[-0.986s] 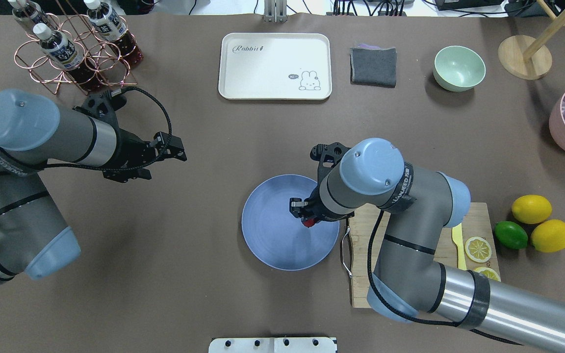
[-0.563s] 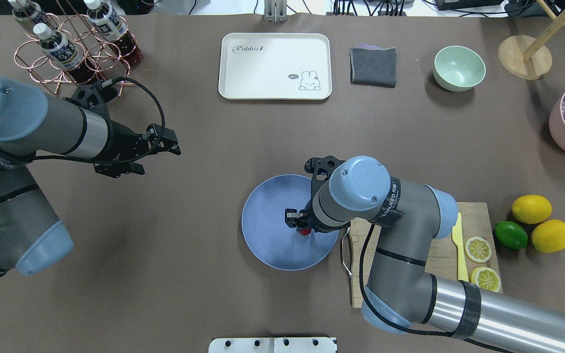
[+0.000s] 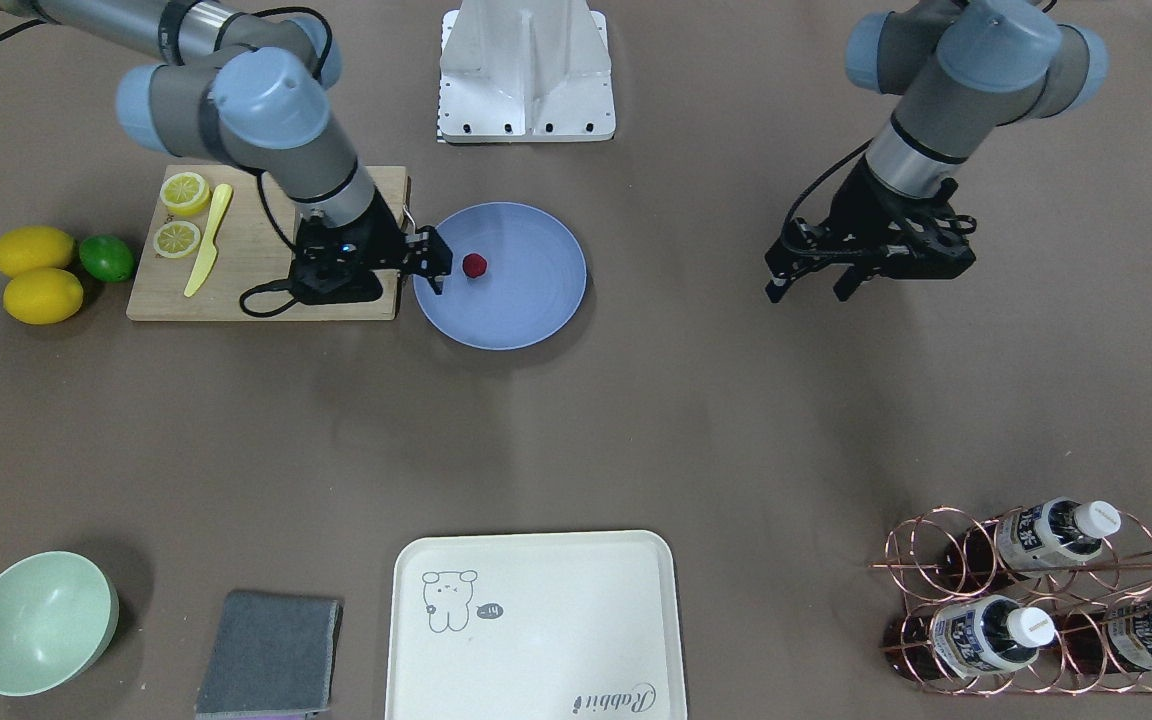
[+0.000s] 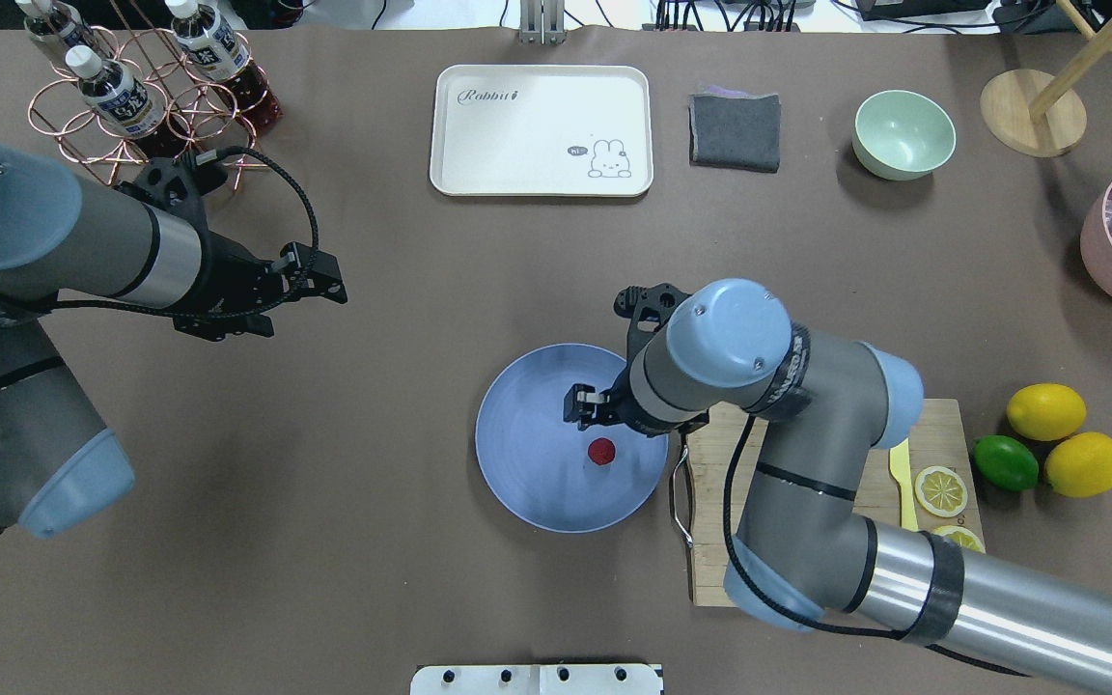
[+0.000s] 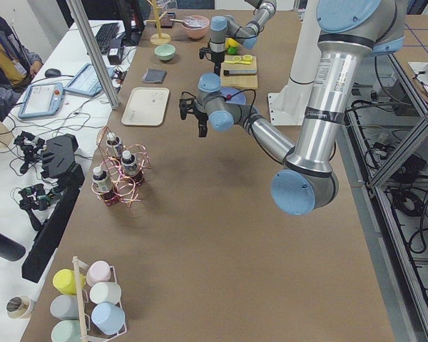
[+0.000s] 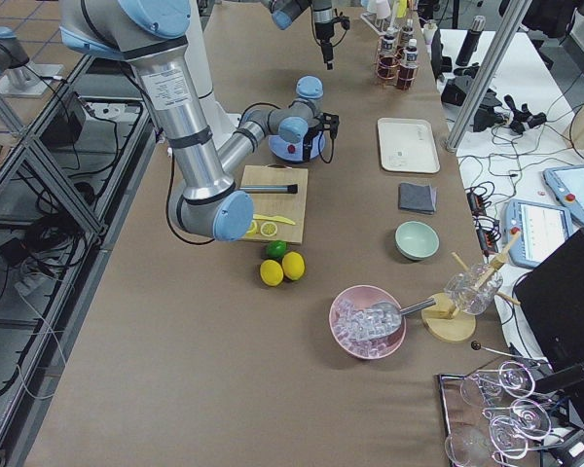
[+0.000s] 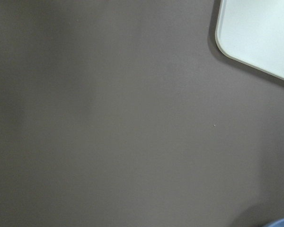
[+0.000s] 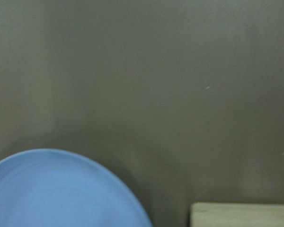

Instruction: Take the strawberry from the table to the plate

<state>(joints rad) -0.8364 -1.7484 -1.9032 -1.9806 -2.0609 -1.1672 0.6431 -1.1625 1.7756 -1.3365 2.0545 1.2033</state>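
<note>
The small dark-red strawberry point(image 4: 600, 451) point(image 3: 474, 265) lies free on the round light-blue plate point(image 4: 529, 483) point(image 3: 526, 300), right of the plate's middle in the overhead view. My right gripper point(image 4: 587, 410) point(image 3: 439, 268) hovers open just behind the berry, not touching it, with nothing between its fingers. In the right wrist view only the plate's rim point(image 8: 61, 189), brown table point(image 8: 156, 71) and a corner of the cutting board show; the berry is out of that view. My left gripper point(image 4: 327, 280) point(image 3: 804, 290) hangs open and empty over bare table far to the left.
A wooden cutting board point(image 4: 865, 502) with lemon slices and a yellow knife touches the plate's right side. Beyond it lie two lemons point(image 4: 1046, 411) and a lime point(image 4: 1006, 462). Cream tray point(image 4: 542, 130), grey cloth point(image 4: 736, 130), green bowl point(image 4: 903, 133), bottle rack point(image 4: 146, 92) line the far edge.
The right gripper has opened and drawn up and back off the strawberry, which now lies alone on the plate. The left arm has drifted slightly left and away.
</note>
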